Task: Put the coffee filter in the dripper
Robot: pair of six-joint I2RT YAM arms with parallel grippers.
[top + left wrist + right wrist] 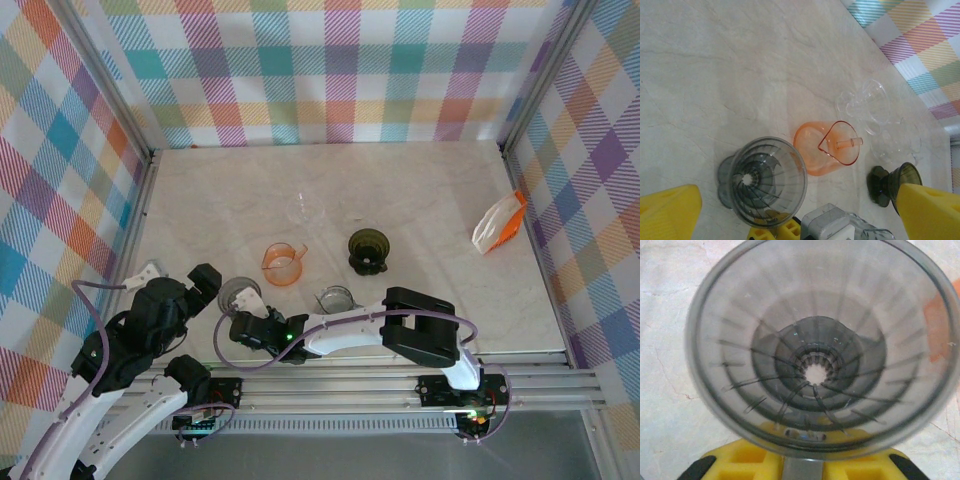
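A smoky grey dripper (237, 294) stands upright near the front left of the table. In the right wrist view its ribbed cone (817, 355) is close up. My right gripper (246, 304) reaches in from the right, and its yellow fingers (745, 465) close on that dripper (762, 177) below its rim. The left gripper (192, 288) hovers just left of the dripper, wide open, with yellow fingertips (667, 212) at the bottom corners of its own view and nothing between them. The white and orange coffee filter (498, 222) lies far right, by the wall.
An orange jug (283, 265), a dark green dripper (367, 250) and a clear one (303, 208) stand mid-table. Another clear glass piece (337, 298) sits beside the right forearm. Checked walls close in the left, back and right sides.
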